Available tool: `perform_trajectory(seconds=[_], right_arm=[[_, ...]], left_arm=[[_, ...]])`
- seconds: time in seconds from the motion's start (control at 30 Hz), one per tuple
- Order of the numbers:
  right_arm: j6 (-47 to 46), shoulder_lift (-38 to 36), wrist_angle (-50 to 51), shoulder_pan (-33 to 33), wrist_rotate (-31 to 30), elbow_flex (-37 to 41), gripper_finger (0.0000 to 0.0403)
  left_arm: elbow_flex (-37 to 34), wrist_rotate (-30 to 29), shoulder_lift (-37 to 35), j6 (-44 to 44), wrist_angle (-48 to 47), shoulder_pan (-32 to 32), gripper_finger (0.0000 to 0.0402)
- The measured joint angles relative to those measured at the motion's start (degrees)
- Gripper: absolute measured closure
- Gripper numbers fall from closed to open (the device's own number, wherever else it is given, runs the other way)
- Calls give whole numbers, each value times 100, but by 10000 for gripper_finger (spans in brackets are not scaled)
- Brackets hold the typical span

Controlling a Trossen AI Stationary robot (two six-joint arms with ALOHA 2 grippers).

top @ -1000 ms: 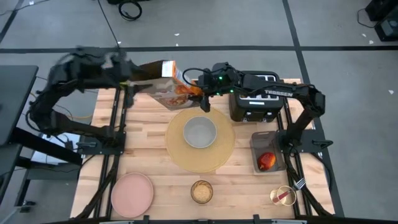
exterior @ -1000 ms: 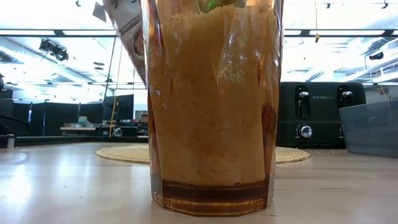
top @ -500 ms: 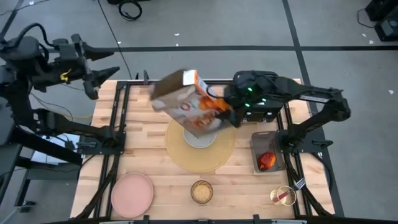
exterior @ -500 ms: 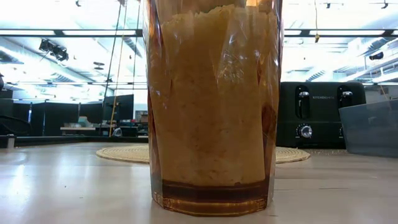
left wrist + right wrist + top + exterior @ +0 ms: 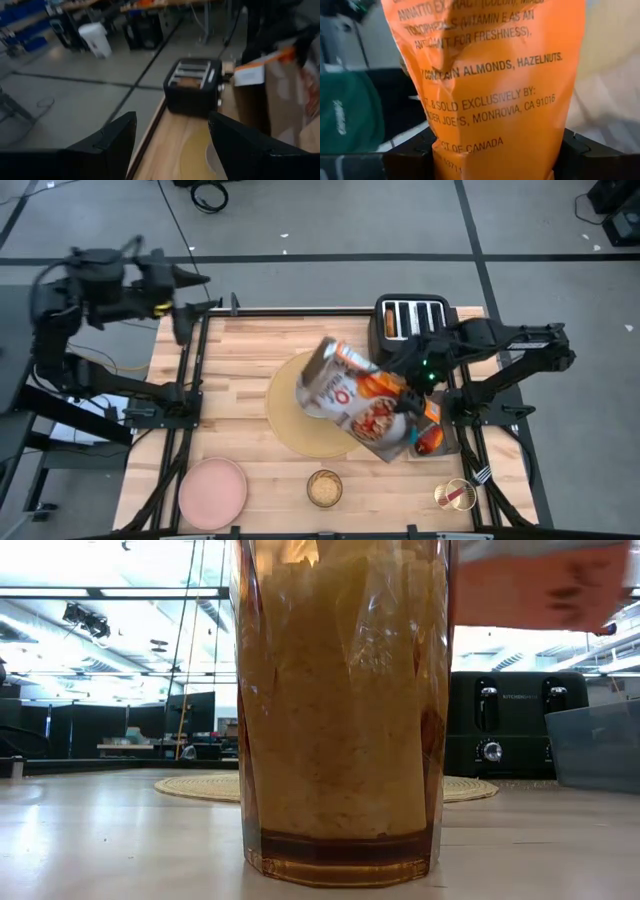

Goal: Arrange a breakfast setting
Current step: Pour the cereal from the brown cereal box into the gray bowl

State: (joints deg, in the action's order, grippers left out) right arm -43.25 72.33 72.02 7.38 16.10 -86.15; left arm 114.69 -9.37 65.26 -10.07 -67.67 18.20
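Far left, your left gripper (image 5: pixel 190 278) hung off the table's back-left corner, fingers spread and empty, nothing near it. No trouble there.

Front-left, the pink plate (image 5: pixel 212 488) sat bare, well apart from the mat (image 5: pixel 285 425). The mat lay mid-table, and the bowl on it was almost wholly hidden under the box. In front of the mat stood the glass (image 5: pixel 324 488), full of something grainy and tan; in the low view it blocked the middle.

Now the risky bit: your right gripper (image 5: pixel 418 402) was clamped on one end of the cereal box (image 5: pixel 362 398), which hung tilted over the mat's right side, stretching toward the bin (image 5: pixel 412 406). That was a long load held by one end, so I'd judge a quick swing could twist it in the fingers or spill cereal if the top was open; I couldn't tell that. Drop low and it could clip the bin, or the toaster (image 5: pixel 410 320) just behind.

The apple (image 5: pixel 430 440) was in the bin, mostly in view beside the box. Far front-right, the fork (image 5: pixel 478 476) lay beside a small round object, both still off the mat.
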Motion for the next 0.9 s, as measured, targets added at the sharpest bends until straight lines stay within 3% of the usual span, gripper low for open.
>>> perform_trajectory(seconds=[0.3,0.9], right_arm=[[-960,232,666,205,90,0,161],[-1965,646,566,-103,458,-2,161]], left_arm=[[-551,4,-3,40,-44,-4,148],[-561,29,-95,308,-538,-9,148]])
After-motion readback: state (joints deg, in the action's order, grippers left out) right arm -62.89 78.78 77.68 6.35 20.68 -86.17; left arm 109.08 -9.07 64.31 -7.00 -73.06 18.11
